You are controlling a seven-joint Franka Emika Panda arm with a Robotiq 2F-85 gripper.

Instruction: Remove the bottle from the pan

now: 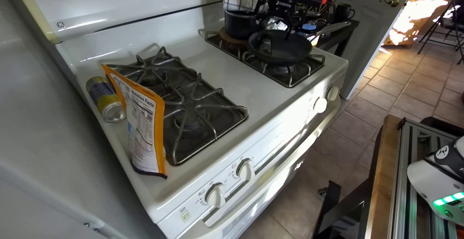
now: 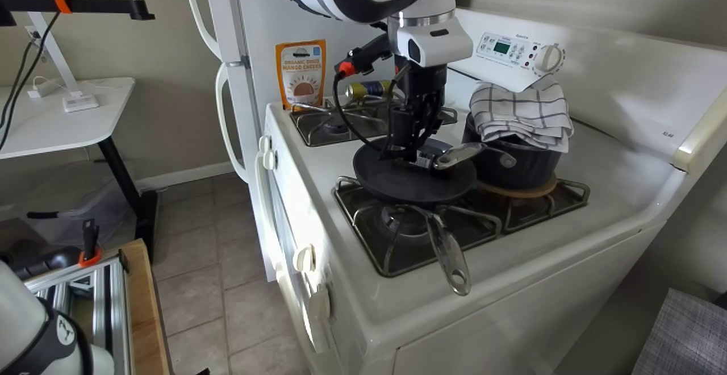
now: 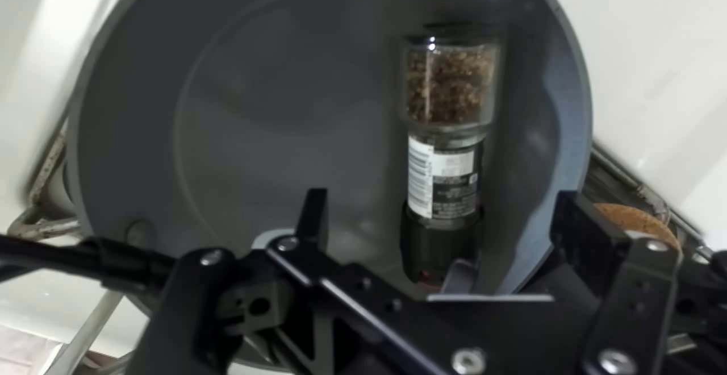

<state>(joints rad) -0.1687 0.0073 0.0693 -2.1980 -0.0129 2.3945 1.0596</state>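
Brown square-tiled floor (image 1: 377, 94), partly sunlit, lies below front edge of white stove counter (image 1: 228, 72). White panelled door (image 1: 375, 29) stands beyond front-right corner.

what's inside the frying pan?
A bottle lies on its side in the frying pan, brown contents visible. Hidden: whatever is beneath the bottle, and the part of the frying pan blocked by the gripper in the wrist view.

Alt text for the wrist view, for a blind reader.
A bottle of brown grains lies on its side in a dark round pan. The open gripper is at the bottom of the picture, jaws apart to either side of the bottle's black end. White stovetop and part of a tan mat show beyond the pan.
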